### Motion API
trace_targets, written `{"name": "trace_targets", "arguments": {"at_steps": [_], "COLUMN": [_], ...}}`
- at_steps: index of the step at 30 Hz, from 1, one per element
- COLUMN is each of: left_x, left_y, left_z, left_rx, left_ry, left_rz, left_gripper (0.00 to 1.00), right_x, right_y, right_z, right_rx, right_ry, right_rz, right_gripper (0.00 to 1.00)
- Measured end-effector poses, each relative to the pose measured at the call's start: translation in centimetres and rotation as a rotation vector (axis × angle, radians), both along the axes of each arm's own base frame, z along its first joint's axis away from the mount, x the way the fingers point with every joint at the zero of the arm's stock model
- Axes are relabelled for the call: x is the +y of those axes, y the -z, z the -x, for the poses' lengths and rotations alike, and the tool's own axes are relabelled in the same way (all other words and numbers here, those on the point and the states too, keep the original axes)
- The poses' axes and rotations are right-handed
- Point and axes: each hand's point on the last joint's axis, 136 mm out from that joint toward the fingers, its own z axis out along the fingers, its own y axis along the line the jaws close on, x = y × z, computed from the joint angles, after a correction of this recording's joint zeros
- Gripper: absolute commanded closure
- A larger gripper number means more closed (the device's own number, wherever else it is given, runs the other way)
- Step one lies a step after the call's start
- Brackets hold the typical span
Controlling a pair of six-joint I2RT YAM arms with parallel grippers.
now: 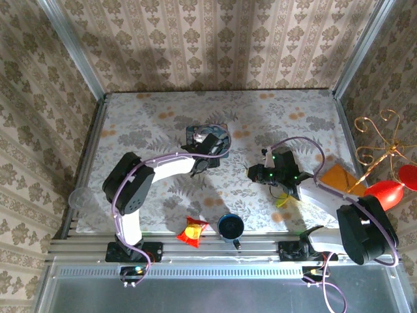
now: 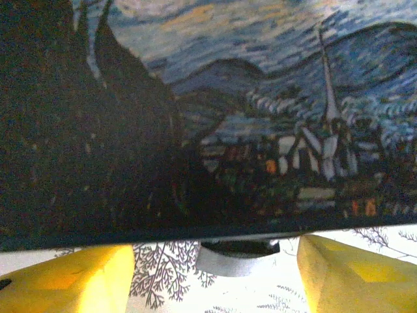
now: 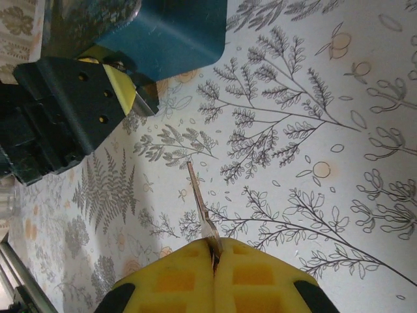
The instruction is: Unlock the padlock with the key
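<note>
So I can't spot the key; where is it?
In the right wrist view, the key is pinched in the right gripper, pointing toward the blue tin.

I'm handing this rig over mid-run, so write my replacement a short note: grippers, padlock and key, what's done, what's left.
Left gripper: open, fingers flanking the blue tin at its lower edge, holding nothing.
Right gripper: shut on the key, blade pointing out over the table, short of the tin.
Padlock: probably the small dark-and-silver piece under the tin's edge, between the left fingers.
Done: key in hand. Left: steady the padlock, insert the key, turn.
</note>
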Motion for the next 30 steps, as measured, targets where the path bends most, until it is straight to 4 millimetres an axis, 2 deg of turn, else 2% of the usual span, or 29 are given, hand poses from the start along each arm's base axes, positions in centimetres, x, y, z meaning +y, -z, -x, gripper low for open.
{"name": "trace_targets", "arguments": {"at_steps": [14, 20, 30], "left_x": [-0.3, -0.4, -0.4], "left_y": [1.2, 1.0, 2.2], "left_z": [-1.7, -2.2, -2.4], "left_rx": [-0.034, -0.051, -0.043], "left_ry": [0.014, 0.009, 0.006], "left_rz": [-0.08, -0.094, -0.114], "left_gripper": [0.35, 0.4, 0.45], "right_x": [-1.4, -1.4, -1.3], "right_y": [-1.2, -1.2, -1.5], "right_z": [0.6, 0.6, 0.2], "right_rx": [-0.06, -0.06, -0.077], "right_ry": [0.055, 0.057, 0.06], "right_rz": [0.022, 0.022, 0.012], "right_gripper": [1.0, 1.0, 1.0]}}
